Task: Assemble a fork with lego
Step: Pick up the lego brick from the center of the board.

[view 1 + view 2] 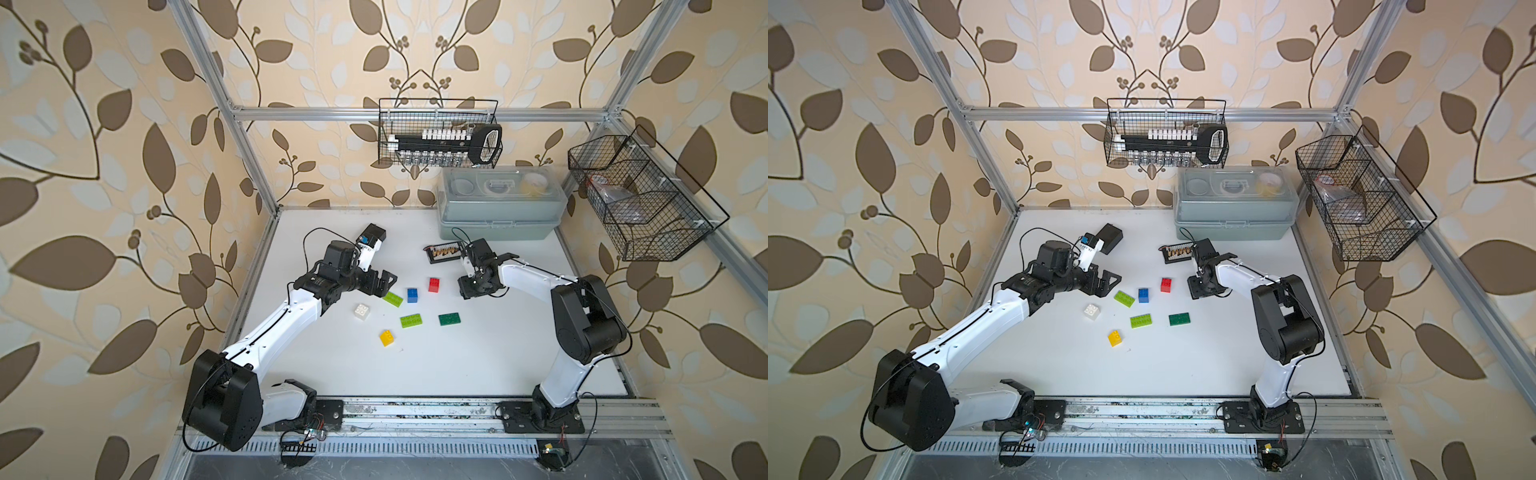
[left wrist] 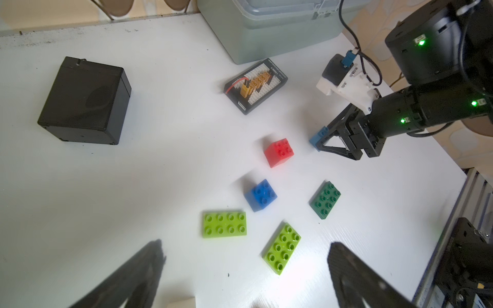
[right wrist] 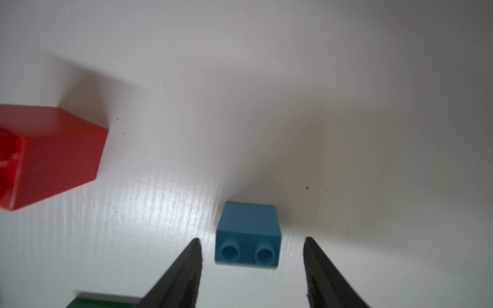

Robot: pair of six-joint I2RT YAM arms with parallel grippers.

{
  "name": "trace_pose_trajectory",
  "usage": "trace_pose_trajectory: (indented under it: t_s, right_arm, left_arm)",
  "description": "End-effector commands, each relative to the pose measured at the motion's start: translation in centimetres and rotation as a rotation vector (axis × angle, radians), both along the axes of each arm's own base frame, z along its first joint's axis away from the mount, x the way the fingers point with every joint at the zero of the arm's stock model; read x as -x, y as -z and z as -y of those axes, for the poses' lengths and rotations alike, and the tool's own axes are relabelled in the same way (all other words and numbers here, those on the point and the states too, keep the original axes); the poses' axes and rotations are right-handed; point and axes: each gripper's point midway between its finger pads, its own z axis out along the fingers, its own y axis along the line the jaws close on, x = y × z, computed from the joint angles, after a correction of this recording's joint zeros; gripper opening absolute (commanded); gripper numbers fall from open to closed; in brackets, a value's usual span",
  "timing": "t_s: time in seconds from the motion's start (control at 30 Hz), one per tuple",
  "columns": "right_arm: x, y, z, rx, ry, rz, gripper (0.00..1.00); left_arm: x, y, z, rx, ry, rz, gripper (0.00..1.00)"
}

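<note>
Scanning from the left of the counter [image 1: 498,353], the left tool [image 2: 245,244] hangs with its fingers [image 2: 138,272] spread wide and nothing between them, just beside one lime brick [image 1: 392,299]. Moving across, we have the white brick [image 1: 362,311], the yellow brick [image 1: 387,337] nearer the front, the second lime brick [image 1: 411,320], the blue brick [image 1: 412,294], the red brick [image 1: 434,285] and the dark-green brick [image 1: 449,319]. All are loose, studs up, none joined, so by my reading no part of the fork exists and this is the first pick. Now to the right, where the action is: the right tool [image 3: 251,241] straddles the light-blue brick [image 3: 248,232], which sits on the counter near the red one, its studs facing the wrist camera. A sliver of counter shows on each side between finger and brick, so this tool is open around it, not gripping. To do this well, I'd want both fingers to meet the smooth side walls together, below the studs. The gaps look roughly even, which helps. If one finger lands first, the brick could skid or twist on that glossy surface. Squeeze firmly, then lift straight up, keeping clear of the red brick.
</note>
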Motion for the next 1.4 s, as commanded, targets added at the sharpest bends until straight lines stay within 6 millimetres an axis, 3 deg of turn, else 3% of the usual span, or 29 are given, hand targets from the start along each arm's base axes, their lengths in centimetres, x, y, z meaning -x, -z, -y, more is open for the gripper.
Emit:
trace_pose_trajectory:
  t_s: [0.0,0.57,0.87,0.97,1.17,1.37]
  right_arm:
    - [-1.1,-0.2,-0.1,-0.017,0.009,0.004,0.56]
    - [0.0,0.5,-0.3,-0.035,0.010,-0.063,0.42]
    - [-0.2,0.0,-0.3,-0.028,-0.022,-0.040,0.28]
    - [-0.3,-1.3,-0.8,-0.041,-0.086,-0.005,0.16]
    - [0.1,-5.8,-1.8,-0.050,-0.314,0.122,0.01]
    - [1.7,-9.7,-2.7,-0.032,-0.578,0.232,0.00]
  left_arm:
    - [-0.2,-0.8,0.6,0.023,0.011,0.024,0.99]
    - [0.0,-0.3,0.6,0.018,0.013,0.014,0.99]
    - [0.0,-0.4,0.6,0.017,0.014,0.012,0.99]
    - [0.0,-0.9,0.7,0.022,0.016,0.021,0.99]
    - [0.1,-2.8,0.9,0.015,0.051,0.052,0.99]
    - [1.1,-5.4,1.5,0.022,0.135,0.094,0.99]
